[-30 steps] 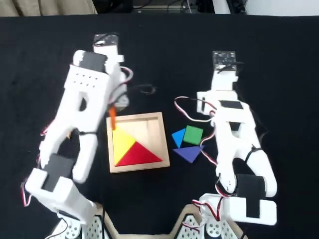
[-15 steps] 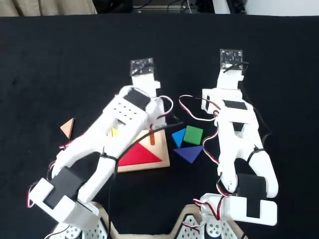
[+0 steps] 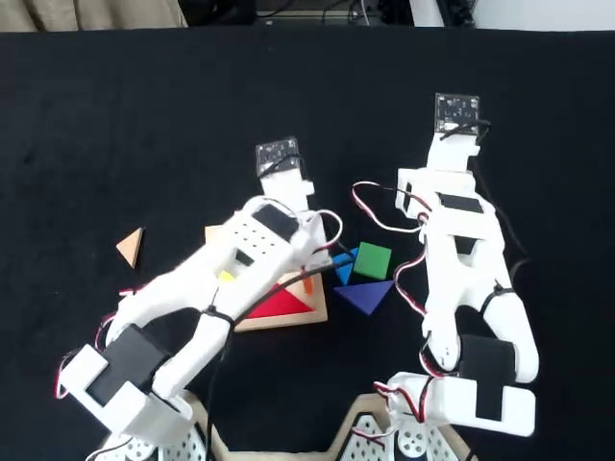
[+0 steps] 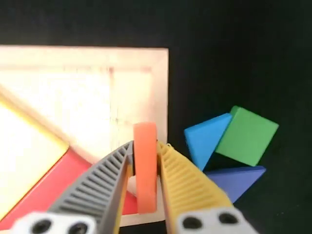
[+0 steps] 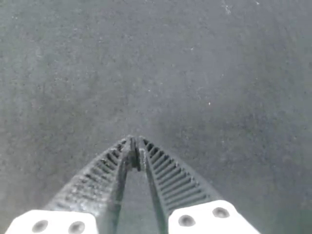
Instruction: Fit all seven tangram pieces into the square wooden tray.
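While our left fingers (image 4: 183,183) clamp the orange piece (image 4: 145,163) edge-up over the tray (image 4: 163,87) rim, we judge laying it flat inside comes next.

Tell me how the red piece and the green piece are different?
The red piece lies inside the wooden tray; the green piece sits outside it on the black table. The red piece is a triangle; the green piece is a square. The red piece lies beside the yellow piece; the green piece touches a blue piece. Both lie flat, and neither is being held.
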